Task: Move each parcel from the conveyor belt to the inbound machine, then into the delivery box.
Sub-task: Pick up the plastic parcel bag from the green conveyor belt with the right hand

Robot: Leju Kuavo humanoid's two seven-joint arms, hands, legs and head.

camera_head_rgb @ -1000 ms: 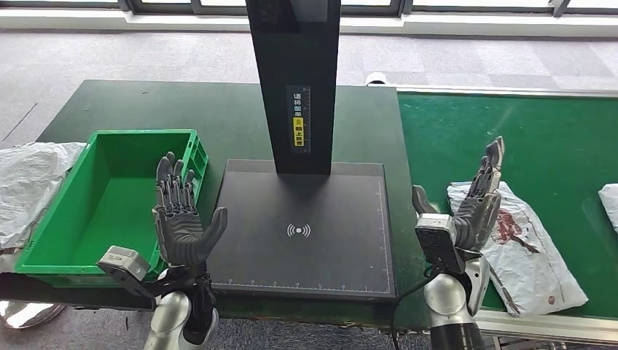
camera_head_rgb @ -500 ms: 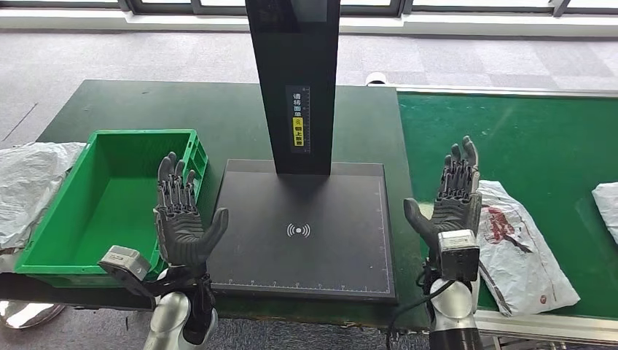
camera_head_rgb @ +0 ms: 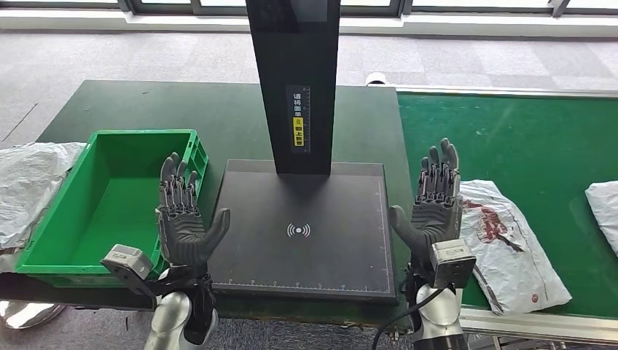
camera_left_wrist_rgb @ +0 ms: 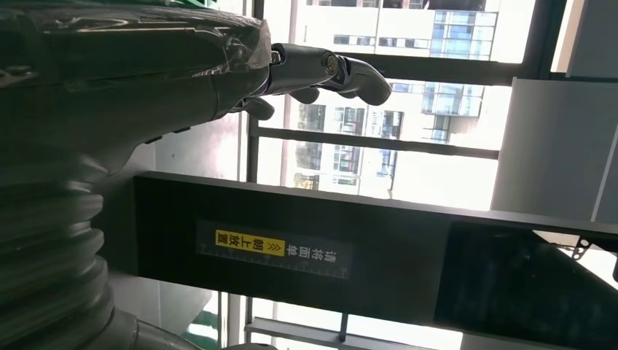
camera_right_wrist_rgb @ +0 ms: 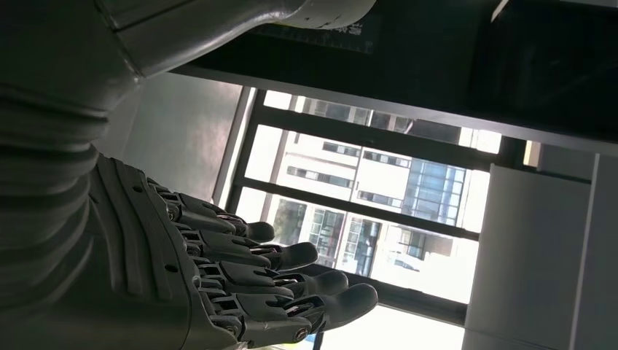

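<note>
Two surfaces meet in the head view: a dark green desk (camera_head_rgb: 182, 102) on the left and a brighter green conveyor belt (camera_head_rgb: 539, 138) on the right, with grey carpet beyond and a strip of window frames along the far wall; through the wrist views, tall windows and pale buildings outside are visible. On the desk stands the inbound machine (camera_head_rgb: 306, 226), a flat black plate with a white signal mark at its middle and a black upright column (camera_head_rgb: 294, 80) rising from its far edge; the column carries a small label with yellow and white characters. Left of the plate sits a green delivery box (camera_head_rgb: 65, 211), open-topped; a crumpled white bag (camera_head_rgb: 25, 182) lies just beside its left wall at the desk's edge.

A parcel (camera_head_rgb: 510, 240) lies flat on the near part of the belt, a wrinkled white plastic mailer with dark red printing on its upper face; a second parcel (camera_head_rgb: 603, 211) of the same white plastic lies further right, cut by the picture's edge.

The left hand (camera_head_rgb: 186, 222) is raised between the box and the plate, palm up, fingers spread, holding nothing; the right hand (camera_head_rgb: 431, 208) is raised between the plate and the near parcel, fingers likewise apart and empty, not touching the mailer.
</note>
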